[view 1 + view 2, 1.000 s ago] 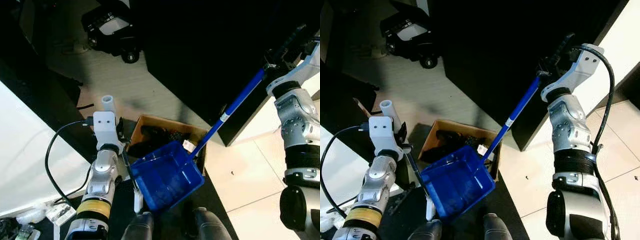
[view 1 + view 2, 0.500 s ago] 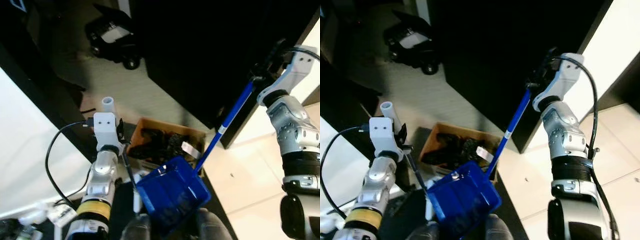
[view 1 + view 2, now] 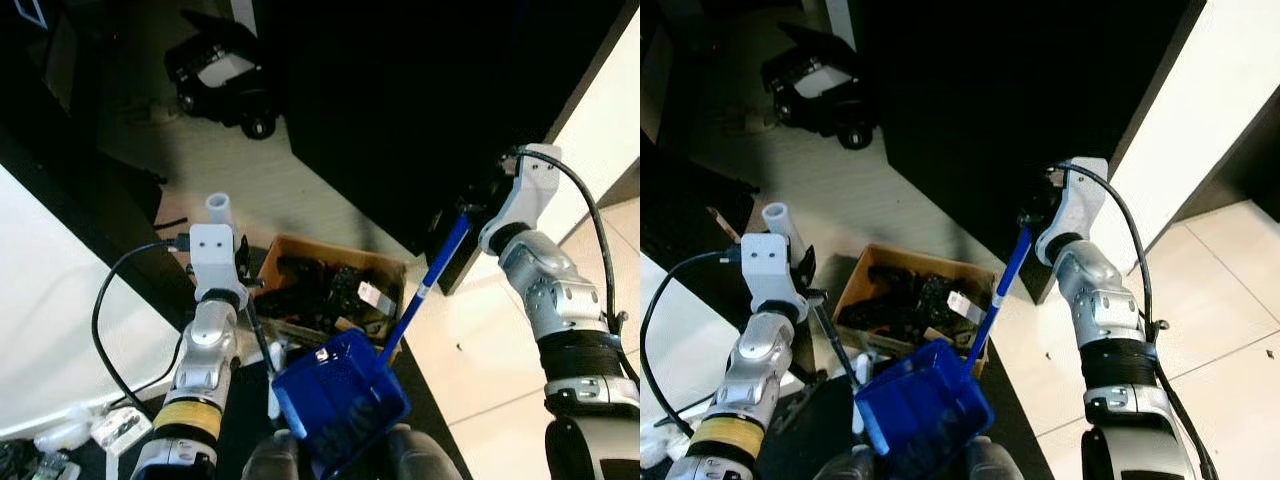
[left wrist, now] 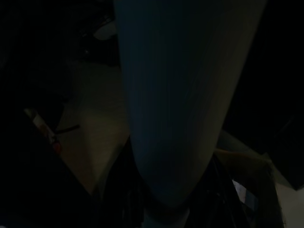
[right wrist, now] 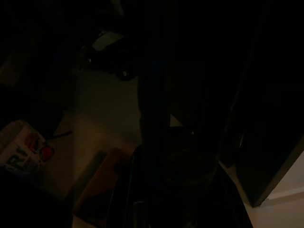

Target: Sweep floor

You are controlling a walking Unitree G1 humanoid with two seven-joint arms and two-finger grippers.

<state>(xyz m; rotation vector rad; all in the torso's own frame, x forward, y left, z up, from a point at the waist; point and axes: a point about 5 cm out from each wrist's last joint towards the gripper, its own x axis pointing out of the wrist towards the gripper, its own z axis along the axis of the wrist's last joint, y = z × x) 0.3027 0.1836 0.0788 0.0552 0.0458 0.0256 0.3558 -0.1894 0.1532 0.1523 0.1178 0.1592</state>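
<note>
A blue dustpan (image 3: 340,405) hangs tilted just in front of my feet, its open side turned toward an open cardboard box (image 3: 330,285) holding dark debris. Its long blue handle (image 3: 425,285) rises steeply to my right gripper (image 3: 468,207), which is shut on the handle's top against the dark cabinet. My left gripper (image 3: 240,268) is shut on a pale broom handle (image 3: 217,208) left of the box; that pole (image 4: 175,109) looms close in the dim left wrist view. The thin broom shaft (image 3: 258,340) runs down beside the dustpan. The right wrist view is very dark, with the box (image 5: 99,185) faintly visible.
A tall dark cabinet (image 3: 400,100) stands behind the box. A black wheeled device (image 3: 225,80) sits on the floor at the back. A white surface (image 3: 50,300) borders the left, with small litter (image 3: 100,430) at its foot. Pale floor tiles (image 3: 490,380) lie to the right.
My right arm has swung inward to the left, bringing the handle steeper. The dustpan has tipped up further and drawn closer to my feet. The left arm holds still.
</note>
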